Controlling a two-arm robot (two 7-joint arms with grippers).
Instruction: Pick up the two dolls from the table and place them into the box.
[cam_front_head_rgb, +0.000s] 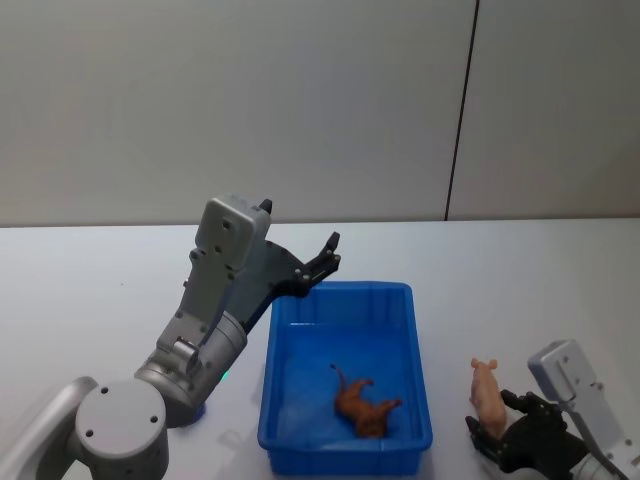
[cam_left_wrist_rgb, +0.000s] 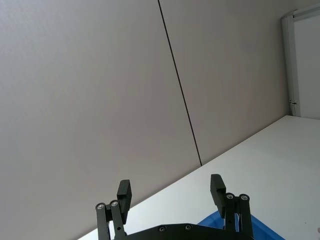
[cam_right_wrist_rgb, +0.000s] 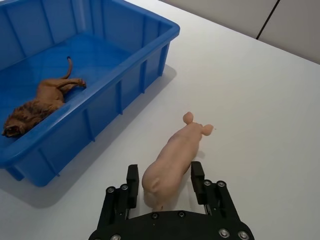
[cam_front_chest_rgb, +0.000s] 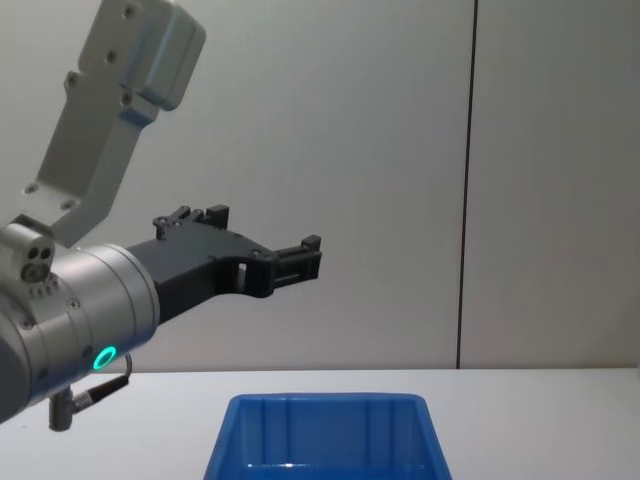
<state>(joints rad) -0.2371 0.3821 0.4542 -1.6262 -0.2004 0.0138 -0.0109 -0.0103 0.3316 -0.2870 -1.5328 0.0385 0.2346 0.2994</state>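
While the brown lion doll (cam_right_wrist_rgb: 40, 102) lies in the box (cam_right_wrist_rgb: 170, 32) at upper left, the right gripper (cam_right_wrist_rgb: 164, 172) (fingers spread, clamping nothing) straddles the pink pig doll (cam_right_wrist_rgb: 175, 150) on the table (cam_right_wrist_rgb: 250, 100), bottom centre. Closing and lifting should come next. Mid-frame, the left gripper (cam_front_head_rgb: 328, 255) hangs open, empty.

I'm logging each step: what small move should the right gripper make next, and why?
Probably close the right gripper on the pink pig doll: its open fingers flank the pig's body, which lies on the table beside the blue box. The brown lion doll already lies in the box; the left gripper hangs raised, open and empty.
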